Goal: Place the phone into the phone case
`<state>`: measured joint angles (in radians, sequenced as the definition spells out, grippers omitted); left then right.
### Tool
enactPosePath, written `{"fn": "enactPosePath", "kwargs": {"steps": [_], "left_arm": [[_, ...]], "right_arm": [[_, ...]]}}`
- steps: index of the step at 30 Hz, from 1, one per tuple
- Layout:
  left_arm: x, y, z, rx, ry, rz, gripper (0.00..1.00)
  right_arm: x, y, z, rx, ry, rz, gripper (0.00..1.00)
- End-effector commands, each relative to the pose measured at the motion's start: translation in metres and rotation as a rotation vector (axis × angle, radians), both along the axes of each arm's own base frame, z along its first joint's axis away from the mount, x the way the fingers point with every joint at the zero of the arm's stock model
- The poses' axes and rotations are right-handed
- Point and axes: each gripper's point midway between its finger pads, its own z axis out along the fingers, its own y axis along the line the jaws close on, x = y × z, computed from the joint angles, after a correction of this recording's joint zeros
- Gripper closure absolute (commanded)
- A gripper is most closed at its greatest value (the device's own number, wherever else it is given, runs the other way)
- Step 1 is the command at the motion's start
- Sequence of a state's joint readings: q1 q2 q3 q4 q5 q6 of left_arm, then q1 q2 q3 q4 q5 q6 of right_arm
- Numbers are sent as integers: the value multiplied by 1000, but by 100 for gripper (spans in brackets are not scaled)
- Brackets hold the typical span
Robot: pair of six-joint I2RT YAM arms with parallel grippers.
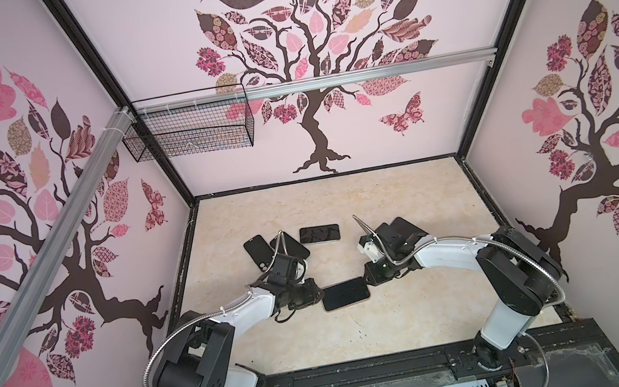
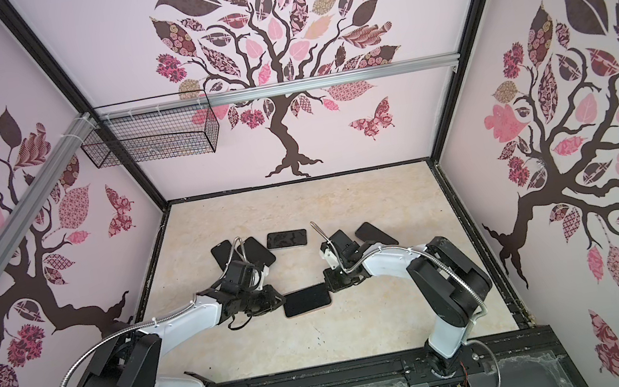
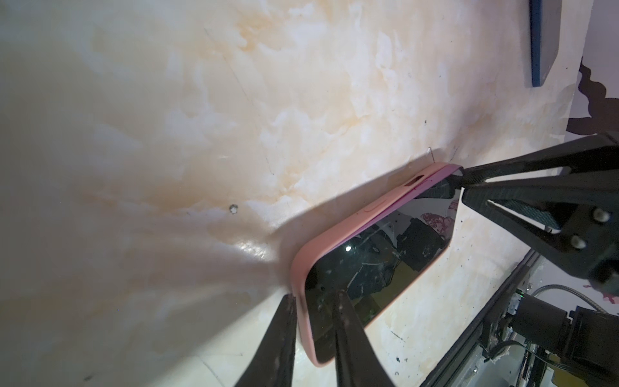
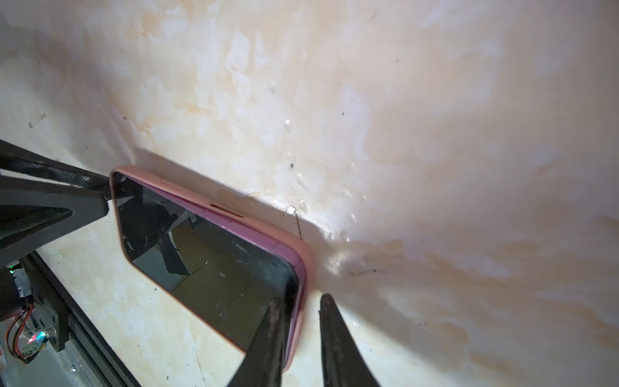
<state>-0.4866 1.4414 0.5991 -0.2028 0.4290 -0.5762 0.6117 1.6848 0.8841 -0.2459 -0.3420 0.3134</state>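
A black-screened phone (image 1: 345, 294) (image 2: 307, 300) sits in a pink phone case (image 3: 335, 234) (image 4: 303, 258) near the middle of the marble table, screen up (image 3: 385, 254) (image 4: 207, 254). My left gripper (image 1: 317, 292) (image 2: 280, 299) (image 3: 313, 296) is at its left short end. It is shut on it, one finger against the pink back and one on the glass. At the right short end my right gripper (image 1: 367, 278) (image 2: 329, 284) (image 4: 300, 298) straddles the edge. One of its fingers lies on the glass, and the other stands a small gap off the case.
Three dark phones (image 1: 258, 253) (image 1: 292, 246) (image 1: 319, 234) lie behind the left arm. Another dark one (image 1: 405, 225) is partly hidden behind the right arm. A blue-edged slab (image 3: 542, 40) shows in the left wrist view. A wire basket (image 1: 187, 125) hangs on the back wall. The black rail (image 1: 370, 374) runs along the front.
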Motion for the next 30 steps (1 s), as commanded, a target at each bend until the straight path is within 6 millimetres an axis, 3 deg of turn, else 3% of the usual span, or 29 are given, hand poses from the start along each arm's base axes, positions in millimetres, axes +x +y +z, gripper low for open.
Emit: {"fn": "enactPosePath", "kwargs": {"steps": [1, 30], "left_arm": [[1, -1, -3, -13, -9, -5, 77], [-4, -6, -19, -14, 19, -18, 82]], "right_arm": [[9, 6, 3, 11, -8, 17, 78], [-15, 2, -24, -30, 123, 92, 84]]}}
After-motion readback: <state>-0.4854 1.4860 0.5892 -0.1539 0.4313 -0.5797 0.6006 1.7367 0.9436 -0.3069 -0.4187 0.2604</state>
